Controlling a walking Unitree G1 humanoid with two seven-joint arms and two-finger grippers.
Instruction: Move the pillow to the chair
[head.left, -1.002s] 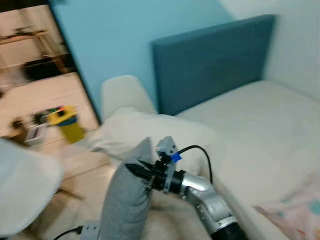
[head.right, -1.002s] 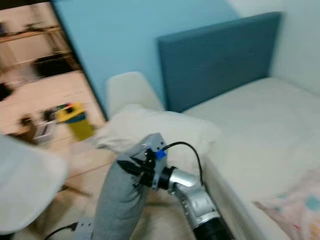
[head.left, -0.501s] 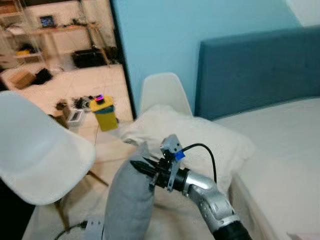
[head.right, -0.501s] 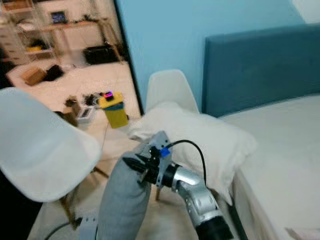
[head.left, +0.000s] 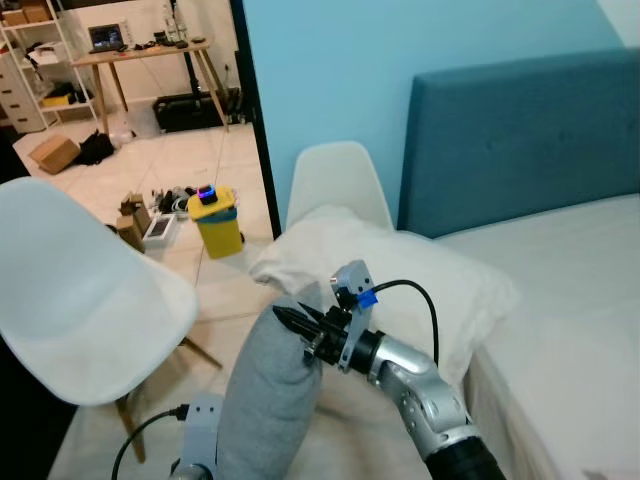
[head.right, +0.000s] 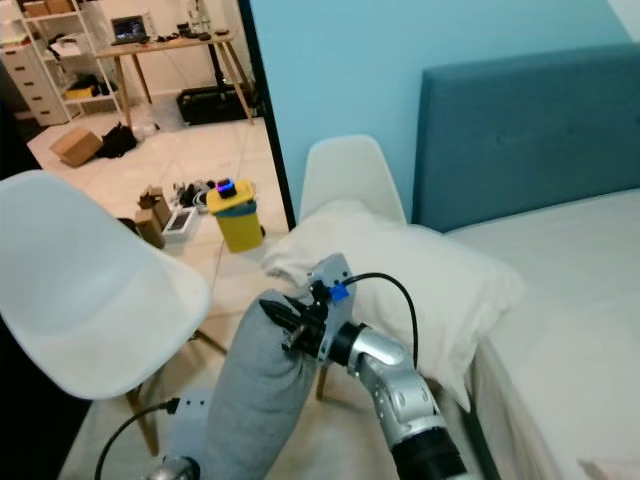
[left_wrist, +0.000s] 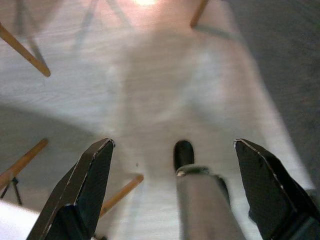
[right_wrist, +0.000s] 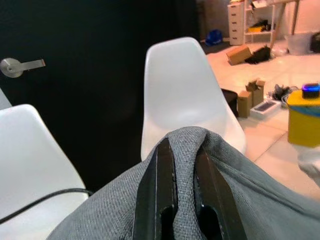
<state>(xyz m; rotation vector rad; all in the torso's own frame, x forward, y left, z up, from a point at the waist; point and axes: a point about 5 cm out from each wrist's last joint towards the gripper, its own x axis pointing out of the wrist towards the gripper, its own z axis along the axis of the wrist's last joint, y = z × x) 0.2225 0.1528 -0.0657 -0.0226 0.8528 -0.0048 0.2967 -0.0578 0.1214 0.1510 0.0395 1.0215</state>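
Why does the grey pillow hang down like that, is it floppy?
Probably soft and floppy: the grey pillow droops below the right pincer, which pinches just a fold of its fabric. It seems light, since that small pinch holds it. It would likely slump rather than stand on the chair.

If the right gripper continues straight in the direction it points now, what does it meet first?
Probably the white chair straight ahead. The right gripper, shut on the grey pillow, points at its backrest; how far away it is stays unclear.
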